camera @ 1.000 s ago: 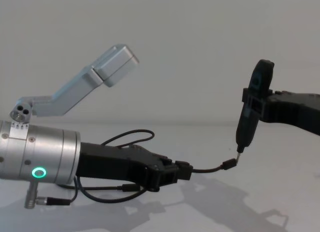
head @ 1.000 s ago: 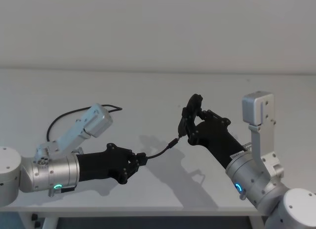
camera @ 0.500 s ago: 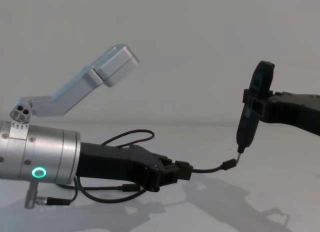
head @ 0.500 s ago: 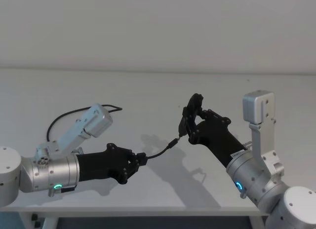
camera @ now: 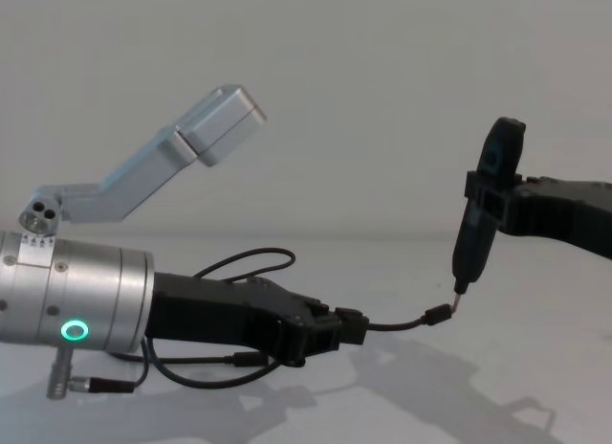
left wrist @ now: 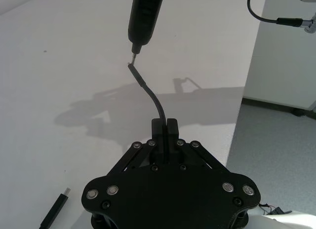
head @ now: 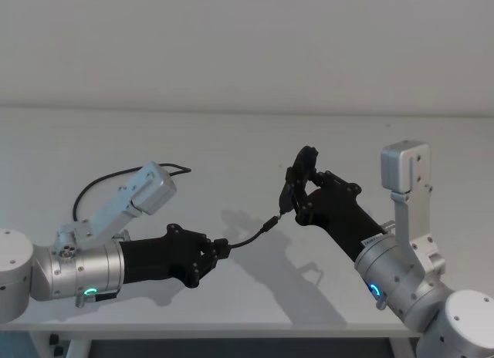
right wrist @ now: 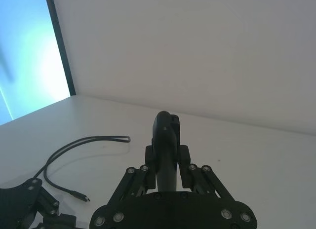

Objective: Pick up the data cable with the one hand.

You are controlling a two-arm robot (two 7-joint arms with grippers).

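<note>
The data cable (camera: 397,321) is a thin, black, flexible line with small black plugs at its ends. In the chest view the left hand (camera: 346,329), black and angular on a thick silver cylinder with a green glowing ring (camera: 75,330), is closed on the cable close to one end. From the fingers the short free length runs out toward 3 o'clock, lifted clear of the white desk (camera: 535,367), and curves up into a small black plug with a silver tip. The rest of the cable trails back behind the left arm, loops over the desk toward 10 o'clock, and its other plug lies flat on the desk under the hand. In the left wrist view the cable (left wrist: 150,93) rises from between the closed fingers (left wrist: 157,132) and bends toward 11 o'clock. There its plug meets the narrow tip of a slim dark device (left wrist: 144,14) pointing down at it; I cannot tell whether they touch. The right hand (head: 297,187) grips that device, holding it upright above the desk at about 2 o'clock from the left hand, just beyond the plug.
</note>
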